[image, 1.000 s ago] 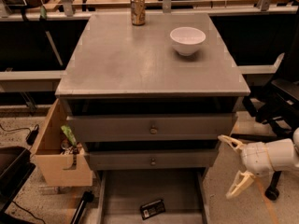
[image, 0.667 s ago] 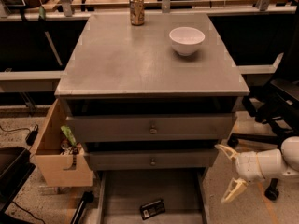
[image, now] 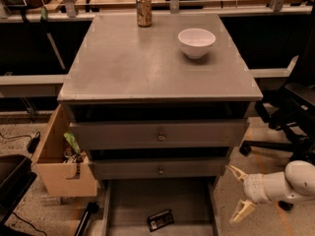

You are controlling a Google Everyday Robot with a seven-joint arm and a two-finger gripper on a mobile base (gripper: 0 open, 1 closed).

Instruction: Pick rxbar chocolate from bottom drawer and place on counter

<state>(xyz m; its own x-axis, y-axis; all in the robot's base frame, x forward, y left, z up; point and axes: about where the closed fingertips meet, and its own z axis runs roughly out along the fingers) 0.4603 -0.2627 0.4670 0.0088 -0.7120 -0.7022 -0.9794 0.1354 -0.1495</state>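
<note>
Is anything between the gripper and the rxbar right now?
Only the low right wall of the bottom drawer: the open gripper sits outside it, to the right, and the rxbar chocolate lies on the drawer floor. Nothing else visible stands between them.

The white arm (image: pixel 290 183) reaches in from the right, lying roughly level with its wrist turned left. The gripper (image: pixel 236 193) hangs low, outside and well below the front right corner of the counter (image: pixel 147 68), holding nothing. Its two pale fingers (image: pixel 237 172) are spread wide, one above the other.
</note>
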